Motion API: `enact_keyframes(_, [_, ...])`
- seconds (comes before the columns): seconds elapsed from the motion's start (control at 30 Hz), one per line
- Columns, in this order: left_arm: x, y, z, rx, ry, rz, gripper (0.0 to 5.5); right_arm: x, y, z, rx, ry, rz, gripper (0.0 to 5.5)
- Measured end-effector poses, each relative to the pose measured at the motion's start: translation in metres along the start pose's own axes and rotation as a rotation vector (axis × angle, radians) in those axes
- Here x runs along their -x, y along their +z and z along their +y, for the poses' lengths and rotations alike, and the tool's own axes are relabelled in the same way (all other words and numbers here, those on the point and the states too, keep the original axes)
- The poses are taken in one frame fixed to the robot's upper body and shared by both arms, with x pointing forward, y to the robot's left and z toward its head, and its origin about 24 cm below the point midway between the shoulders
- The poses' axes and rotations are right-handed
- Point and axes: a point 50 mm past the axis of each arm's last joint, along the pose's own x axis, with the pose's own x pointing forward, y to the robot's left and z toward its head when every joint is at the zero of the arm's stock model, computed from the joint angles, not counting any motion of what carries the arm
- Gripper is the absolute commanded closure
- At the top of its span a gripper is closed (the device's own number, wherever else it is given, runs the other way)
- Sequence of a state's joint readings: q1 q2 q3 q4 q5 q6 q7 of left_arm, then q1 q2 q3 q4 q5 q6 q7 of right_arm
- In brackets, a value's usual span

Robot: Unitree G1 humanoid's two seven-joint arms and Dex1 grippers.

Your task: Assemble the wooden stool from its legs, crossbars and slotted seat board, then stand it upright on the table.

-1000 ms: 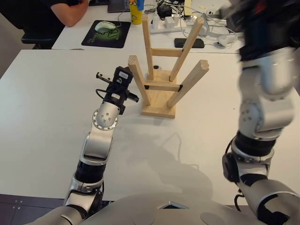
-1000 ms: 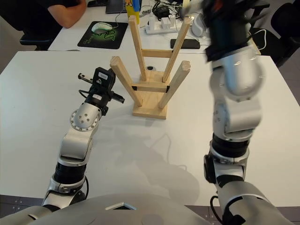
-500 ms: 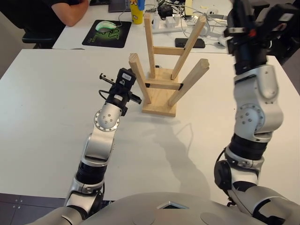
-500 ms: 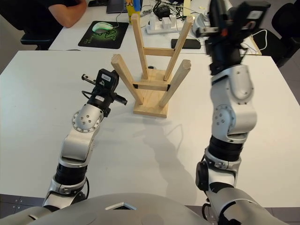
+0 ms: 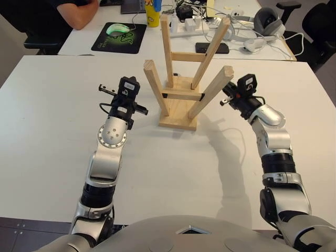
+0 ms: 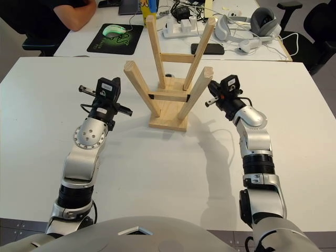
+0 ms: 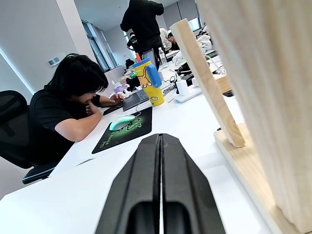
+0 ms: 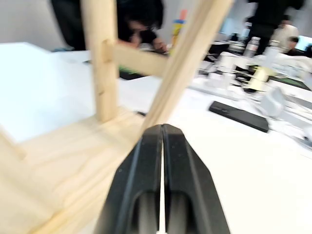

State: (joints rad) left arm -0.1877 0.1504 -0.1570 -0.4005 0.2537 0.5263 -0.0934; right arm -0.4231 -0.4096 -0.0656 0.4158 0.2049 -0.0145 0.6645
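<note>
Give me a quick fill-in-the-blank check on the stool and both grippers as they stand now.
1. The stool is upside down on the table, legs up, resting on its ____.
2. The fingers of the left gripper and the right gripper are both ____.
3. The stool stands ____ the two grippers.

Missing words: seat board; shut; between.

Both arms: silver-grey shells with black collars at the joints. Left arm [image 5: 104, 169]: a round disc [image 5: 111, 137] ringed with small screws sits behind the left end effector [image 5: 127, 88], with a thin black cable [image 5: 106, 106] looped beside it. Both the left and the right end effector [image 5: 239, 94] have black housings with a white label on top.
</note>
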Motion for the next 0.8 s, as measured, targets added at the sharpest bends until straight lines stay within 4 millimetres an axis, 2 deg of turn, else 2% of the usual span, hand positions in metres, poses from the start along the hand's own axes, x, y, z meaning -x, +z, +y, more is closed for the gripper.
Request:
enact_keyframes(0.1, [0.001, -0.008, 0.007, -0.010, 0.020, 0.015, 5.50, -0.002, -0.005, 0.010, 0.023, 0.144, -0.010, 5.49])
enact_keyframes(0.27, [0.008, -0.029, 0.011, -0.018, 0.034, 0.082, 5.50, -0.012, 0.004, 0.023, 0.056, 0.291, -0.052, 5.49])
enact_keyframes(0.37, [0.009, -0.032, 0.010, -0.021, 0.032, 0.089, 5.50, -0.018, 0.011, 0.040, 0.067, 0.399, -0.085, 5.49])
enact_keyframes(0.47, [0.010, -0.034, 0.017, -0.039, 0.044, 0.088, 5.50, -0.013, 0.020, 0.055, 0.072, 0.529, -0.102, 5.49])
enact_keyframes(0.6, [0.014, -0.042, 0.048, -0.086, 0.119, 0.119, 5.50, 0.001, 0.034, 0.077, 0.090, 0.715, -0.084, 5.49])
enact_keyframes(0.67, [0.019, -0.048, 0.073, -0.118, 0.177, 0.145, 5.50, 0.008, 0.043, 0.097, 0.083, 0.800, -0.101, 5.49])
enact_keyframes(0.7, [0.021, -0.052, 0.085, -0.127, 0.203, 0.161, 5.50, 0.010, 0.047, 0.110, 0.076, 0.834, -0.117, 5.49])
enact_keyframes(0.77, [0.028, -0.062, 0.116, -0.155, 0.261, 0.208, 5.50, 0.012, 0.059, 0.150, 0.015, 0.904, -0.184, 5.49])
enact_keyframes(0.8, [0.029, -0.065, 0.124, -0.160, 0.273, 0.223, 5.50, 0.013, 0.063, 0.161, -0.011, 0.916, -0.206, 5.49])
